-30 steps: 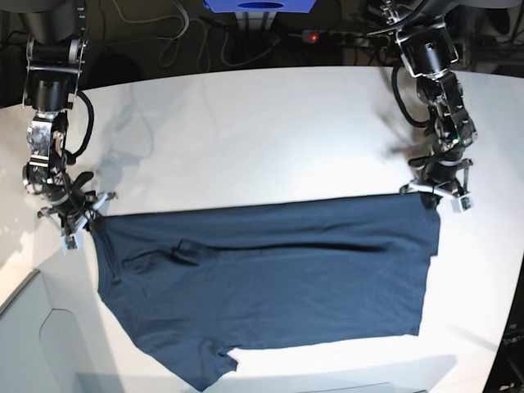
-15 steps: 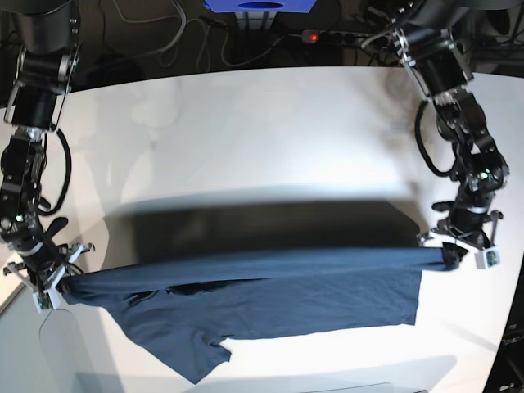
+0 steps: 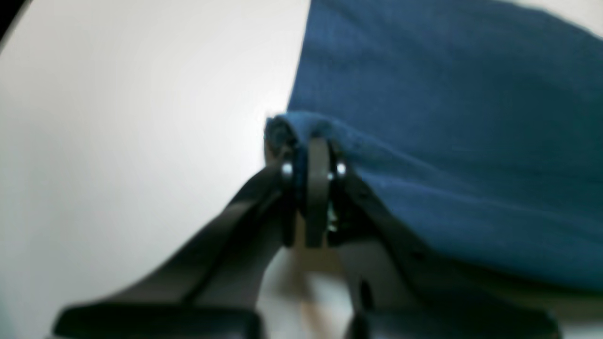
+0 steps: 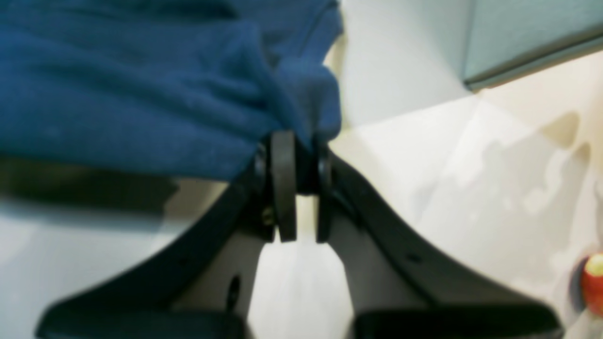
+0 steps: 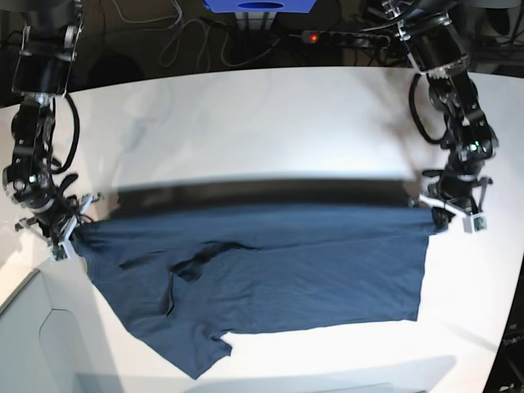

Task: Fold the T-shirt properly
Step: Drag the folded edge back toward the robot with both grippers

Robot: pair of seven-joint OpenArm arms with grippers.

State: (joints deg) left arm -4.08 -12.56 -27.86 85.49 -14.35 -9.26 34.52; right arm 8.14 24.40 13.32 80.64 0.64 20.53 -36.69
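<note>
On a white table (image 5: pixel 246 123), two arms hold the T-shirt (image 5: pixel 270 270) by its far corners. On the table's left side in the base view, the right gripper (image 5: pixel 67 233) pinches the shirt's left corner; its wrist view shows the fingers (image 4: pixel 282 183) drawn narrow, with a bunched wad of navy cloth clamped between them and folds of the fabric rising above the tips. Near that view's right edge sits a small red object (image 4: pixel 594 282), too blurred to identify. From that corner the shirt's far edge runs taut and straight across the middle of the table, lifted off the surface, with a dark band of shadow just behind it. Below that edge the body of the shirt spreads toward the table's near side, creased near its left part, one sleeve trailing to the near left. On the table's right side, the left gripper (image 5: pixel 452 209) grips the shirt's other far corner; its wrist view shows the fingers (image 3: pixel 318 188) closed tight on a small roll of cloth, the rest of the fabric stretching away to that view's right above bare tabletop.
</note>
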